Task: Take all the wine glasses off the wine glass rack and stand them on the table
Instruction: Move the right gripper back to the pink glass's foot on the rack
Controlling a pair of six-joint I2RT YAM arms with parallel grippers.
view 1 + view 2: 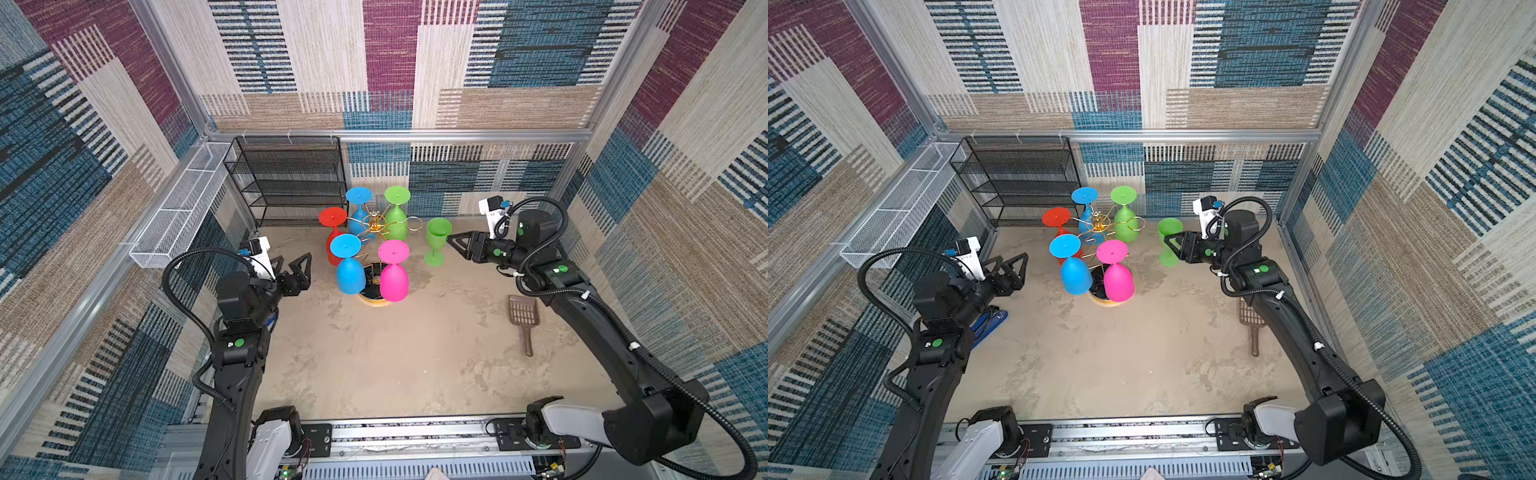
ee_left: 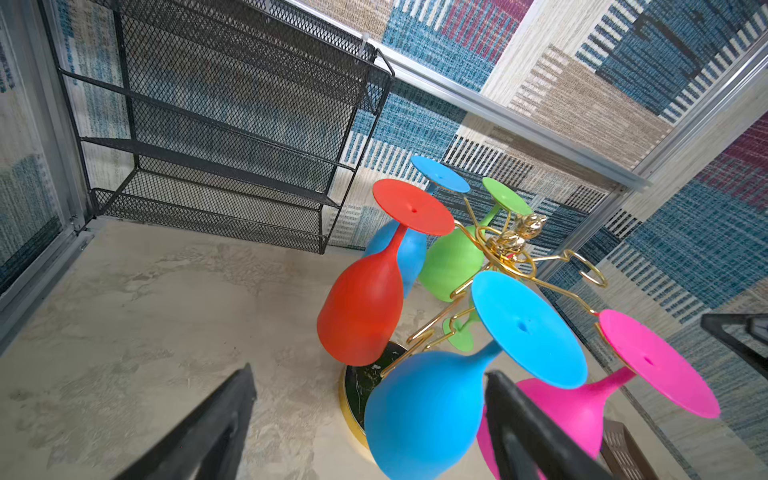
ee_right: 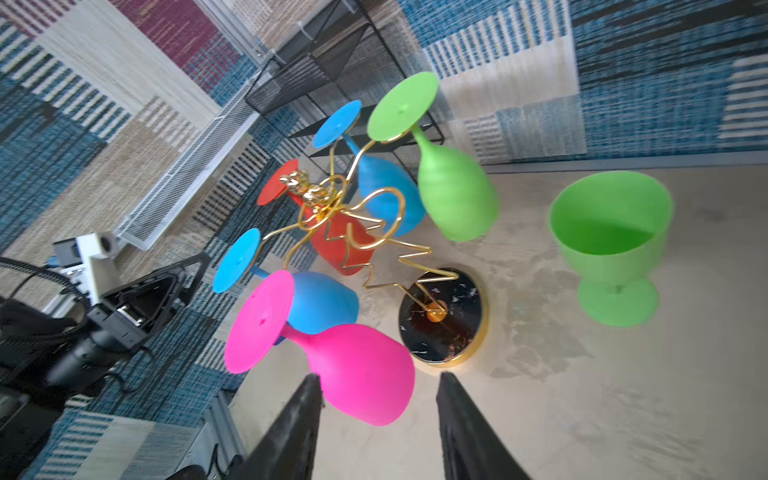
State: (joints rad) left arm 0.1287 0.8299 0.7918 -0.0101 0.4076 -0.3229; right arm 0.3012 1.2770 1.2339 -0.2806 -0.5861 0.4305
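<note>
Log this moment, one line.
green wine glass: upright on table, off wine glass rack | five glasses hanging | right gripper: half open, closing, empty | left gripper: open, empty

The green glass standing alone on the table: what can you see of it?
The lone green wine glass is matte, plastic-looking, with a wide bowl, short stem and round foot. It stands upright and empty on the beige table, apart from the gold rack, to its right in both top views. Nothing else touches it.
</note>
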